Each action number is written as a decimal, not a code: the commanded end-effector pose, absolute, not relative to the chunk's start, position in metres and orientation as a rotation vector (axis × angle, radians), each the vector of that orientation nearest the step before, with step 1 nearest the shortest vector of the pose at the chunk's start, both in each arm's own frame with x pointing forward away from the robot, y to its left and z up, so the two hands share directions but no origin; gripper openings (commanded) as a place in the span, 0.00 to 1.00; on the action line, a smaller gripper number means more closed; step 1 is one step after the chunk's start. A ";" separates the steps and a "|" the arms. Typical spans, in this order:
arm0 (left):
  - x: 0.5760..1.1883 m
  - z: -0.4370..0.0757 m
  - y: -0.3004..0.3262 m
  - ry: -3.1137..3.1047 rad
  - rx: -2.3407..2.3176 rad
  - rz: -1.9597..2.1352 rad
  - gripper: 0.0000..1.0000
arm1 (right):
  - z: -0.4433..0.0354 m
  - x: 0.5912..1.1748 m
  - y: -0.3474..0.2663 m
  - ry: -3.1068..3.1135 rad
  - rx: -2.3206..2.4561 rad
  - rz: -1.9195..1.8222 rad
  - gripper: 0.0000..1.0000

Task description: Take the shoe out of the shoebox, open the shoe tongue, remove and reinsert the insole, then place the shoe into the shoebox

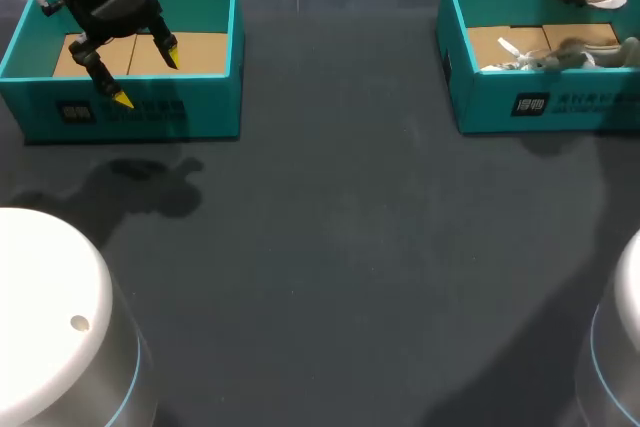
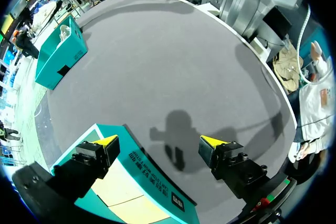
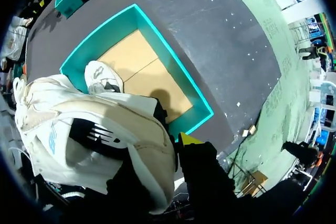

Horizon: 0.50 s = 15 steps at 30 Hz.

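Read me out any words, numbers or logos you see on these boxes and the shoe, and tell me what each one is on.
Left shoebox, front wall: a square mark and a row of characters, too blurred to read.
Right shoebox, front wall: the same kind of print, too blurred to read.
Shoe, side: a dark striped mark, no readable letters.

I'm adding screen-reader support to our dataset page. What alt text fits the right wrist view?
A white and beige sneaker, held in the right gripper with one yellow fingertip showing beside it, hangs above an open teal cardboard shoebox. A second white sneaker lies on its tan floor.
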<state>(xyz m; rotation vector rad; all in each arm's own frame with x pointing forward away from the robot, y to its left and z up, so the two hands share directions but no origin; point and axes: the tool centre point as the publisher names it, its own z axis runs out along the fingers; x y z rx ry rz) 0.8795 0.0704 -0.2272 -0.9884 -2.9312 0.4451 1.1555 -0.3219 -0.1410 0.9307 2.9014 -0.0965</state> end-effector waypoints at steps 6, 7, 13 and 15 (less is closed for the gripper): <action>0.880 -0.227 0.071 -2.930 -0.990 0.441 1.00 | -0.149 1.150 -0.329 2.615 1.480 -0.084 0.00; 0.880 -0.227 0.071 -2.930 -0.990 0.441 1.00 | -0.150 1.149 -0.330 2.586 1.512 -0.098 0.00; 0.880 -0.227 0.071 -2.930 -0.990 0.441 1.00 | -0.150 1.147 -0.330 2.540 1.560 -0.108 0.00; 0.880 -0.227 0.071 -2.930 -0.990 0.441 1.00 | -0.150 1.147 -0.330 2.540 1.560 -0.108 0.00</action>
